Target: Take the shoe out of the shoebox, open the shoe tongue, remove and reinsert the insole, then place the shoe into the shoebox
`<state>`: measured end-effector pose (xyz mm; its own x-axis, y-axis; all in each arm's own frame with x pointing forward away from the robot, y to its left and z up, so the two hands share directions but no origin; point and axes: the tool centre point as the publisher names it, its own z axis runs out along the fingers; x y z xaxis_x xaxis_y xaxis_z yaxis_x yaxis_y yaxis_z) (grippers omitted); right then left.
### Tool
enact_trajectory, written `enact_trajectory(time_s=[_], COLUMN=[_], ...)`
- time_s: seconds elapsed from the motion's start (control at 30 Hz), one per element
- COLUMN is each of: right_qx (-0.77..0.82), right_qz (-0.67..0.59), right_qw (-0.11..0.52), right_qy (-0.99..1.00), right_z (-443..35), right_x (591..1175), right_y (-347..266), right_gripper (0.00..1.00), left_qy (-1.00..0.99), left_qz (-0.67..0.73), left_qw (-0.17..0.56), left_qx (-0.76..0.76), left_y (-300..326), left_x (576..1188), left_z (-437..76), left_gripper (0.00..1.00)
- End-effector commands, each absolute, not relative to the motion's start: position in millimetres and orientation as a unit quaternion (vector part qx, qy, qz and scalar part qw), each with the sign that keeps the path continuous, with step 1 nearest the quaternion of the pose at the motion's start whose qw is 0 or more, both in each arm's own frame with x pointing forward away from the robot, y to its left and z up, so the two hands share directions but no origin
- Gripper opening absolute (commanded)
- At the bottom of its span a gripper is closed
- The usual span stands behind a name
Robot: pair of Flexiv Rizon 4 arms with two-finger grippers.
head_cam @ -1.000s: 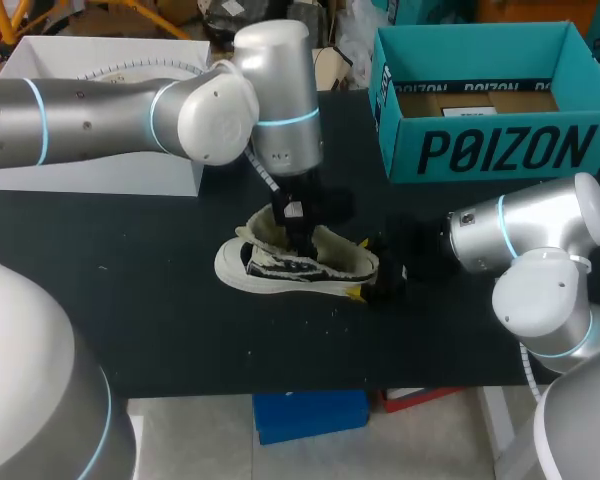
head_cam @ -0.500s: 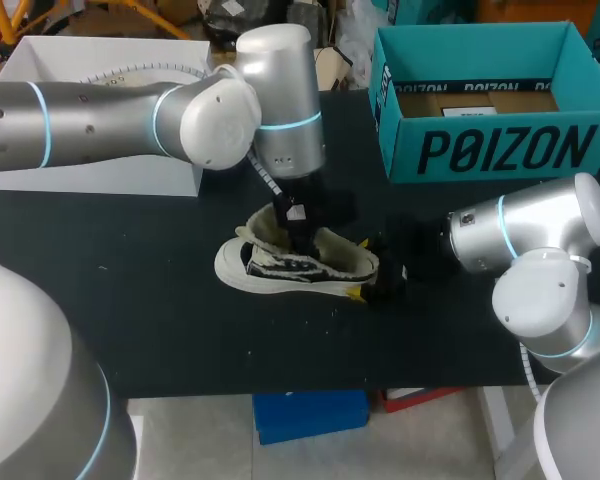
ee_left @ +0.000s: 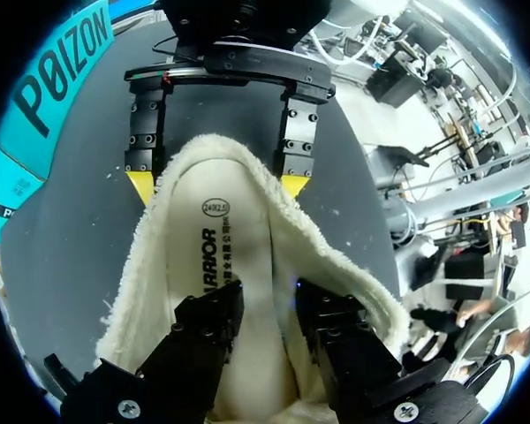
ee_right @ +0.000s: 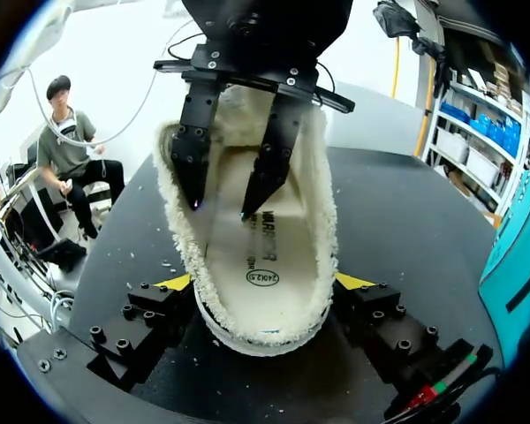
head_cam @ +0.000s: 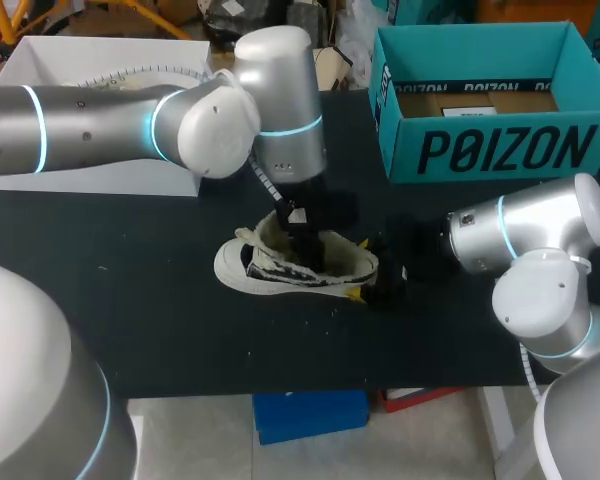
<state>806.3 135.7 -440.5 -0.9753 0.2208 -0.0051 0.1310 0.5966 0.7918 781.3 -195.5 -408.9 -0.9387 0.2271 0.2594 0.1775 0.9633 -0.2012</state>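
shoe (head_cam: pixel 280 268) sits outside shoebox (head_cam: pixel 500 150); r claw (ee_right: pixel 263 283) clamps it; l claw (ee_left: pixel 265 296) part-open inside, over insole (ee_left: pixel 216 238), holding nothing.

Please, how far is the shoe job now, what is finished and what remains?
Done: the shoe lies on the table, out of the shoebox. In hand: right jaws clamp its heel; left jaws, open, reach down to the insole inside. Whether it was already removed, I cannot tell. Left: boxing the shoe.

shoe (head_cam: pixel 280 265) mouth: left gripper (ee_left: pixel 267 299) inside | heel: right gripper (ee_right: pixel 263 283) clamping | near side: open table (head_cam: pixel 180 330)
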Motion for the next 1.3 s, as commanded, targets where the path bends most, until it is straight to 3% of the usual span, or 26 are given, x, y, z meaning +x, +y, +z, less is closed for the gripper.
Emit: enact_trajectory(time_s=[0.03, 0.23, 0.8, 1.3], right_qx=[0.100, 0.100, 0.100, 0.100], right_qz=[0.438, 0.438, 0.438, 0.438], right_qw=[0.051, 0.051, 0.051, 0.051], right_qy=[0.892, 0.892, 0.892, 0.892], right_z=[-441.8, -441.8, -441.8, -441.8], right_x=[807.9, 807.9, 807.9, 807.9], right_y=[134.6, 134.6, 134.6, 134.6], right_gripper=[0.00, 0.00, 0.00, 0.00], left_qy=[-0.989, -0.998, -0.980, -0.957], left_qz=[0.064, 0.032, 0.003, 0.062], left_qw=[0.092, 0.002, -0.189, -0.284], left_qx=[-0.093, -0.057, -0.060, -0.023], left_y=[-191.6, -179.7, -163.1, -165.8], left_x=[769.8, 771.7, 785.7, 814.8], left_z=[-409.6, -408.4, -432.4, -438.9], left_gripper=[0.37, 0.43, 0.37, 0.32])
